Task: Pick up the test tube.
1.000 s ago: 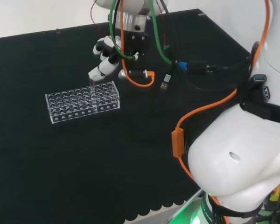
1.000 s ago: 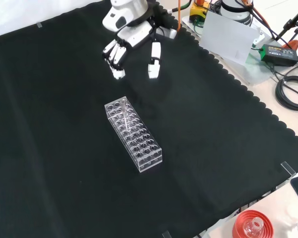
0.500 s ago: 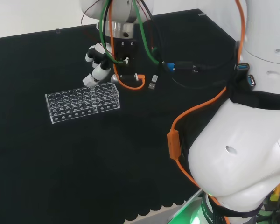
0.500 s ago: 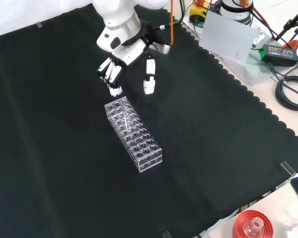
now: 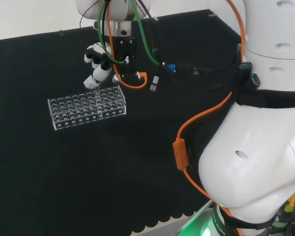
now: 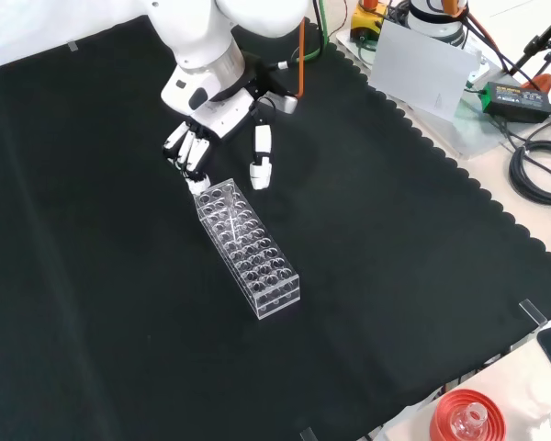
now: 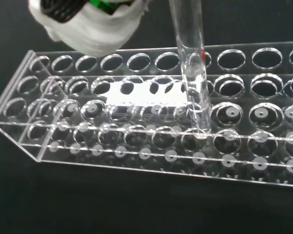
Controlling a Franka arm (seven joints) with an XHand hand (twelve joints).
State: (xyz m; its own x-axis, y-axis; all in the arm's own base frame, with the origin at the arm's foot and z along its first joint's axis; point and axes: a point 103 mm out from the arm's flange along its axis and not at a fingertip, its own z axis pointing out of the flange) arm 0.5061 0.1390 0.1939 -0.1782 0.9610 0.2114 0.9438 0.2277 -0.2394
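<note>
A clear test tube (image 7: pixel 189 63) stands in a clear plastic rack (image 7: pixel 136 124) with many round holes; the wrist view shows it close, rising out of a hole in an inner row. The front view has the rack (image 6: pixel 248 248) lying lengthwise on the black cloth, the tube (image 6: pixel 230 213) near its far end. The hand (image 6: pixel 209 124) hovers just above that end, open, its fingers (image 6: pixel 194 170) to the left and the thumb (image 6: pixel 260 167) to the right, neither touching the tube. In the head view the hand (image 5: pixel 96 69) hangs over the rack's (image 5: pixel 87 108) right part.
In the front view a red ribbed stand (image 6: pixel 466 418) with a glass flask sits at the bottom right, off the cloth. A white sheet (image 6: pixel 422 69), a black adapter (image 6: pixel 512 96) and cables (image 6: pixel 537 170) lie beyond the cloth's scalloped right edge.
The hand has come closer to the rack: down and left in the front view, left in the head view. The rack and tube have not moved.
</note>
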